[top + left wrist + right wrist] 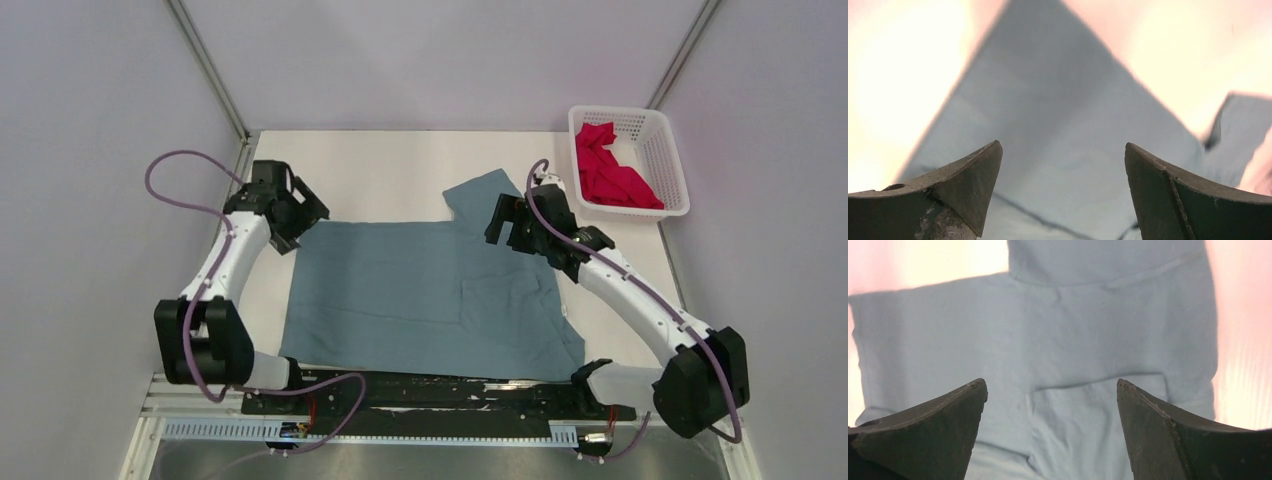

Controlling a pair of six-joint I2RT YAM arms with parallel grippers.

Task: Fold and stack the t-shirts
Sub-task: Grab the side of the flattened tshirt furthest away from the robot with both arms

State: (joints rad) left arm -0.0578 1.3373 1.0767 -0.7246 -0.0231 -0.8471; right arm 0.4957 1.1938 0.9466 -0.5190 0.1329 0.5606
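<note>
Hidden or blurred
The right arm (630,290) covers part of the blue-grey t-shirt (400,290) (wrist views crop and blur it); the crimson t-shirt (612,178) lies bunched in the basket (676,170), shape unreadable.

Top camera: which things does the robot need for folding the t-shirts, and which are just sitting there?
For the job:
- blue-grey t-shirt, spread on the table
- pink t-shirt, crumpled in the basket
- left gripper and right gripper, both open

Just there:
- white basket
- table
</note>
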